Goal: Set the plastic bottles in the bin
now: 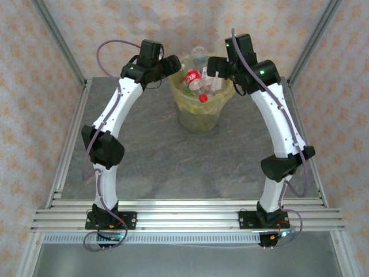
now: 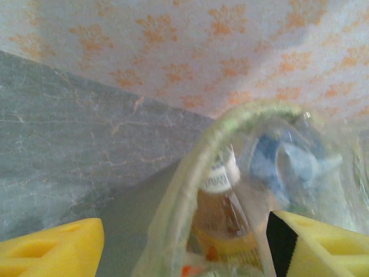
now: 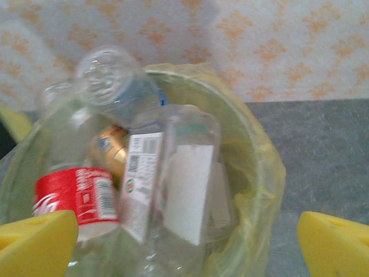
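Observation:
The pale yellow-green bin [image 1: 202, 112] with its yellowish bag stands at the back middle of the table, heaped with plastic bottles. A red-label bottle [image 1: 193, 77] and a red cap [image 1: 203, 98] lie on top. My left gripper [image 1: 171, 64] hovers at the bin's left rim and is open; its yellow fingertips [image 2: 52, 248] straddle the bin's rim [image 2: 190, 167], with an orange-label bottle [image 2: 222, 213] seen through the bag. My right gripper [image 1: 214, 73] is open over the bin's right side, above a white-label bottle [image 3: 184, 190] and a red-label bottle [image 3: 75, 199] in the bin [image 3: 259, 173].
The grey stone-look table [image 1: 190, 164] stretches in front of the bin. Aluminium rails [image 1: 184, 216] run along the near edge by the arm bases. Patterned walls and slanted metal posts [image 1: 57, 40] close in the back and sides.

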Robot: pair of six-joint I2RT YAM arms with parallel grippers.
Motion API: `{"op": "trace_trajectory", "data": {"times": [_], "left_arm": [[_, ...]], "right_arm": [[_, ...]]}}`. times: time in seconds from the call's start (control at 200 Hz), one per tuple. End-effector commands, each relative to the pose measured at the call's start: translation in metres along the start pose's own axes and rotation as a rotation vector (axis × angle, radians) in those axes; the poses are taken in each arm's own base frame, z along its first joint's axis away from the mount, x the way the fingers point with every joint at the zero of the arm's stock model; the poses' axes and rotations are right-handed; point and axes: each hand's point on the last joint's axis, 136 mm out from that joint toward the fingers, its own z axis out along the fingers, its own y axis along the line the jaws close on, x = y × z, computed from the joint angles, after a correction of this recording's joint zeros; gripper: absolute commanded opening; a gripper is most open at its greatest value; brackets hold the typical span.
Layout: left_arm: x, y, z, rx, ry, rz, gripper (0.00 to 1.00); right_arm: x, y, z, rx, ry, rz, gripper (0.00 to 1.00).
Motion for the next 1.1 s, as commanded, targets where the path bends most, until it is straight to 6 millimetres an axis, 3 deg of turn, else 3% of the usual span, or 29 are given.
{"op": "trace_trajectory", "data": {"times": [0.0,0.125,0.215,0.225,0.255,0.626,0.781,0.801,0.821,0.926,1.096], "left_arm": [[-0.005,-0.012,-0.041,-0.002,-0.034,0.073,0.7],[0.002,-0.013,-0.053,-0.026,-0.045,0.12,0.64],[0.01,-0.01,-0.05,-0.052,-0.028,0.144,0.6],[0.006,-0.014,-0.061,-0.04,-0.046,0.146,0.59],[0.006,-0.016,-0.065,-0.034,-0.048,0.148,0.57],[0.028,-0.033,-0.061,0.013,0.026,0.197,0.44],[0.039,-0.037,-0.062,0.017,0.054,0.226,0.4],[0.04,-0.038,-0.062,0.018,0.059,0.229,0.4],[0.047,-0.033,-0.05,0.002,0.083,0.229,0.4],[0.054,-0.031,-0.045,-0.004,0.105,0.236,0.39],[0.06,-0.036,-0.042,0.017,0.126,0.238,0.37]], "right_arm": [[-0.008,0.004,0.005,-0.089,-0.02,0.107,0.98],[-0.004,0.004,0.022,-0.158,0.029,0.145,0.97],[-0.001,0.003,0.034,-0.176,0.053,0.151,0.96],[0.0,0.003,0.036,-0.178,0.056,0.152,0.96],[0.0,0.003,0.039,-0.186,0.063,0.152,0.95],[0.011,0.0,0.08,-0.168,0.124,0.139,0.92],[0.013,0.011,0.093,-0.221,0.152,0.133,0.87],[0.013,0.013,0.095,-0.23,0.155,0.133,0.86],[0.014,0.014,0.096,-0.238,0.159,0.133,0.85],[0.013,0.019,0.096,-0.264,0.166,0.135,0.78],[0.003,0.019,0.082,-0.273,0.133,0.127,0.54]]}}
